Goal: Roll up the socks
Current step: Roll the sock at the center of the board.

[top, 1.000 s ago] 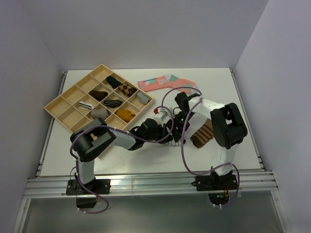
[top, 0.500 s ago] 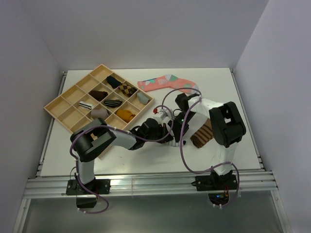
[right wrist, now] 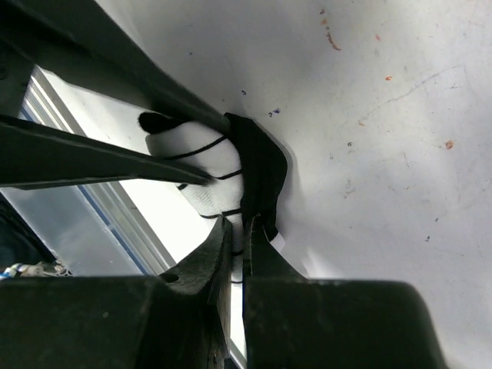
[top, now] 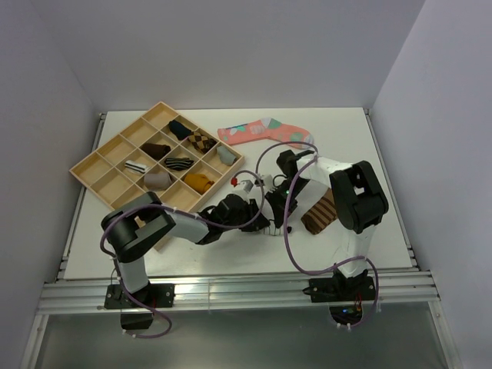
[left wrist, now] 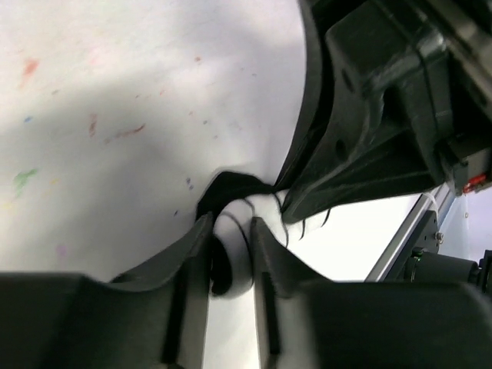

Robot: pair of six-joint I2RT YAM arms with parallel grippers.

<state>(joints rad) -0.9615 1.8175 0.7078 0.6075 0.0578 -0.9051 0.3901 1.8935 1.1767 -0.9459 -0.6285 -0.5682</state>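
The short white sock (top: pixel 266 226) with thin black stripes lies at mid-table between my two grippers. My right gripper (right wrist: pixel 239 224) is shut on its striped edge next to the black cuff (right wrist: pixel 257 165). In the left wrist view a rolled white and black part of the sock (left wrist: pixel 233 246) sits between the fingers of my left gripper (left wrist: pixel 231 223), whose jaws stand a little apart. From above, the left gripper (top: pixel 256 218) and the right gripper (top: pixel 276 214) nearly touch. The brown sock (top: pixel 321 211) with tan bands lies flat just right of them.
A wooden compartment tray (top: pixel 98 166) holding several rolled socks stands at the back left. A coral-pink sock (top: pixel 265 131) lies at the back centre. The table's front edge and metal rail (top: pixel 231 288) run in front of the grippers.
My right gripper has closed on the white sock's edge. My left gripper's jaws have parted slightly around the sock, and the left arm's elbow has swung down and left.
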